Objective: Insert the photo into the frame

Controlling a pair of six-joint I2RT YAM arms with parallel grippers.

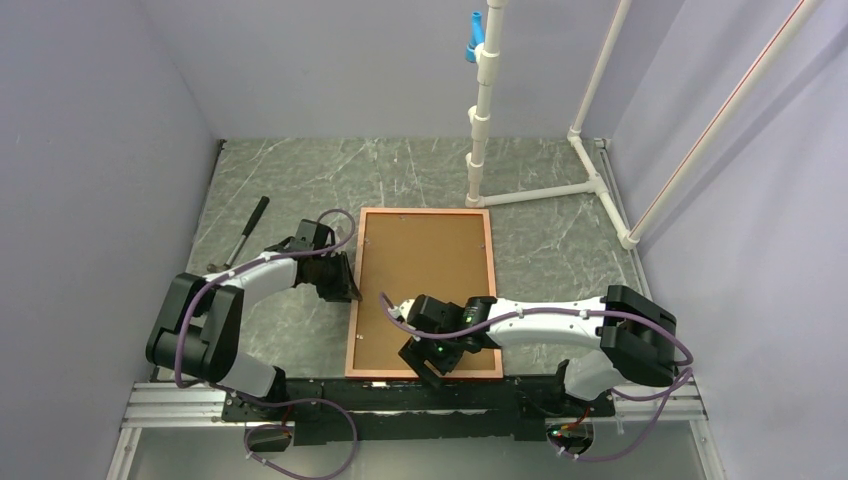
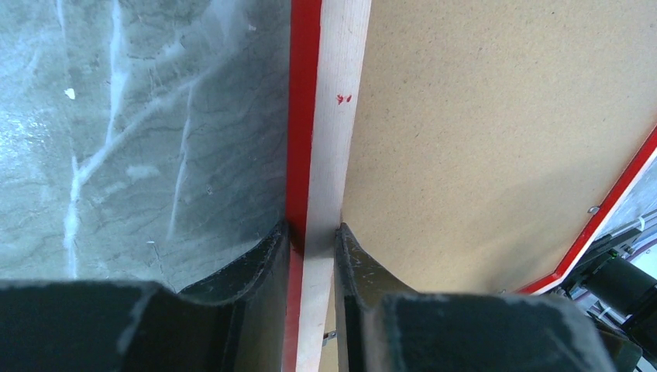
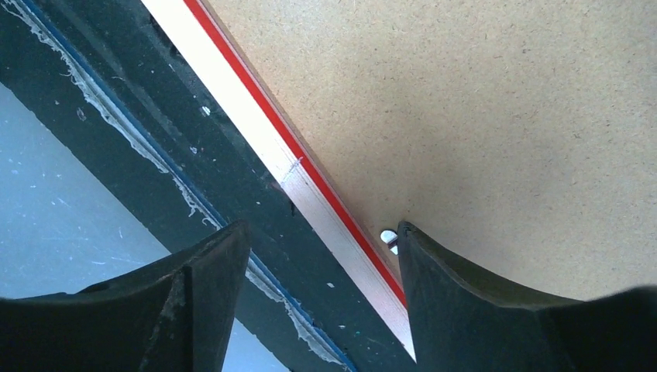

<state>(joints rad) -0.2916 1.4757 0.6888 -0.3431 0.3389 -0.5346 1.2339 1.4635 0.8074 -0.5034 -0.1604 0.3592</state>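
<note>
The frame (image 1: 425, 211) lies face down on the table, its copper-orange rim around a brown backing board (image 1: 425, 265). My left gripper (image 1: 345, 285) is at the frame's left side. In the left wrist view this gripper (image 2: 312, 229) is shut on the red and pale edge of the frame (image 2: 329, 116). My right gripper (image 1: 432, 368) is at the frame's near edge. It stands open (image 3: 323, 226), one finger over the backing board (image 3: 465, 116) beside a small metal tab (image 3: 389, 237), the other beyond the frame edge (image 3: 256, 143). The photo is hidden.
A dark-handled tool (image 1: 245, 232) lies at the back left of the marbled table. A white pipe stand (image 1: 480, 130) rises behind the frame, with its foot reaching to the right wall. The black table rail (image 1: 400, 400) runs just below the frame.
</note>
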